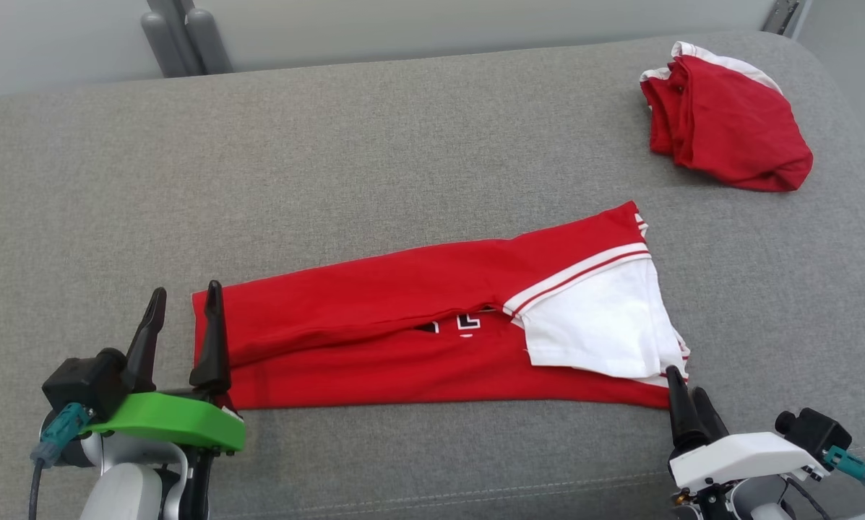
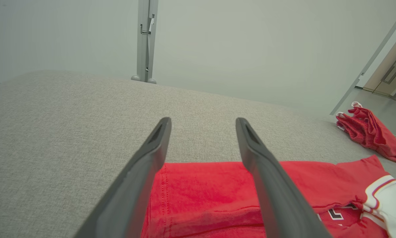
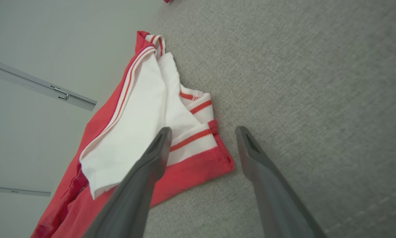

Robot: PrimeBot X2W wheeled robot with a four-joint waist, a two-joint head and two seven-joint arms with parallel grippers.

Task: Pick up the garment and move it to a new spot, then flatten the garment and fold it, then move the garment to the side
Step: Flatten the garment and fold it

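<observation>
Already the garment (image 1: 374, 310) lies folded lengthwise — seemingly a cross-fold and the shift aside remain; left gripper (image 1: 186, 290) and right gripper (image 1: 685, 383), jaws open, grip nothing.

The left gripper (image 1: 186, 289) has a green mount (image 1: 172, 422), the right gripper (image 1: 685, 380) a white mount (image 1: 736, 455); both carry dark tapered fingers (image 1: 212, 339) and teal plugs (image 1: 63, 426).

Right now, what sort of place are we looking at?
Likely an indoor garment-folding test room: a grey fabric-covered platform, a half-folded red-and-white jersey, a bundled red garment, and a plain pale wall.
</observation>
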